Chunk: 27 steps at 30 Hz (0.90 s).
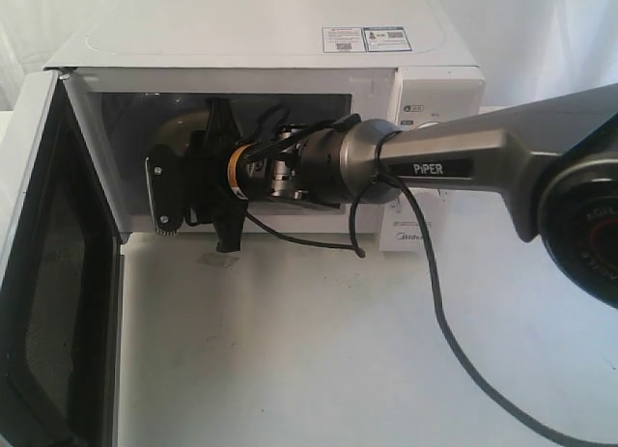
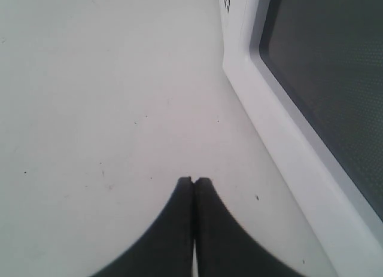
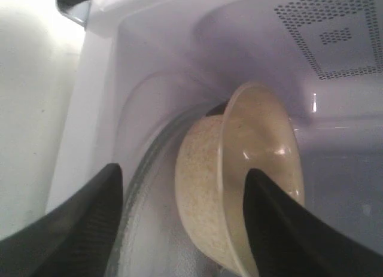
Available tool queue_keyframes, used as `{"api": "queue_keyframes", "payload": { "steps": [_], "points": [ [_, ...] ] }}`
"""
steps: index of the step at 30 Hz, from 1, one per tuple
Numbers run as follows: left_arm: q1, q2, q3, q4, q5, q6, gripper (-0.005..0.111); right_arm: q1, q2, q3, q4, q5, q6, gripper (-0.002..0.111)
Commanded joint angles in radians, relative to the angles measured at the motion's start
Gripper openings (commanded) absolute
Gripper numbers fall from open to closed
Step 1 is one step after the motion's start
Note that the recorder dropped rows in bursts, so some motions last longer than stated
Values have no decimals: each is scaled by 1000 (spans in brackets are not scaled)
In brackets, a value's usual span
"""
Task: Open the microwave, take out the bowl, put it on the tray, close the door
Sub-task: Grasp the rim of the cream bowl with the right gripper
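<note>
The white microwave point(image 1: 241, 41) stands with its door point(image 1: 58, 273) swung wide to the left. Inside, the cream-yellow bowl point(image 1: 179, 133) sits on the glass turntable point(image 3: 146, 187). My right gripper point(image 1: 188, 181) reaches into the cavity and is open. In the right wrist view the right gripper point(image 3: 182, 172) straddles the wall of the bowl point(image 3: 263, 127), one finger inside it and one outside, with gaps on both sides. My left gripper point(image 2: 194, 181) is shut and empty over the white table, beside the door point(image 2: 281, 127). The tray is out of view.
The right arm point(image 1: 463, 148) crosses in front of the control panel point(image 1: 435, 95) and hides the knobs. Its black cable point(image 1: 435, 302) hangs down over the white table point(image 1: 309, 360). The cavity's perforated wall point(image 3: 329, 37) lies close to the bowl.
</note>
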Motion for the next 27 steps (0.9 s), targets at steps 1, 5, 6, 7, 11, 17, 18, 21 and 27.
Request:
{"api": "queue_keyframes", "payload": {
  "steps": [1, 5, 6, 7, 11, 17, 18, 21, 27],
  "points": [
    [2, -4, 4, -6, 3, 4, 0, -17, 8, -20, 3, -13, 6, 56],
    [2, -4, 4, -6, 3, 4, 0, -21, 28, -44, 3, -24, 6, 56],
    [2, -4, 4, -6, 3, 4, 0, -21, 35, -44, 3, -39, 6, 56],
    [2, -4, 4, -6, 3, 4, 0, -23, 37, -44, 3, -47, 6, 56],
    [2, -4, 4, -6, 3, 4, 0, -39, 41, -44, 5, -73, 6, 56],
    [2, -4, 4, -6, 3, 4, 0, -61, 50, -46, 5, -107, 6, 56],
    [2, -4, 4, -6, 3, 4, 0, -61, 52, -46, 5, -110, 6, 56],
    [2, -4, 4, -6, 3, 4, 0, -70, 61, -46, 5, -123, 6, 56],
    [2, -4, 4, -6, 3, 4, 0, -76, 85, -63, 5, -128, 6, 55]
  ]
}}
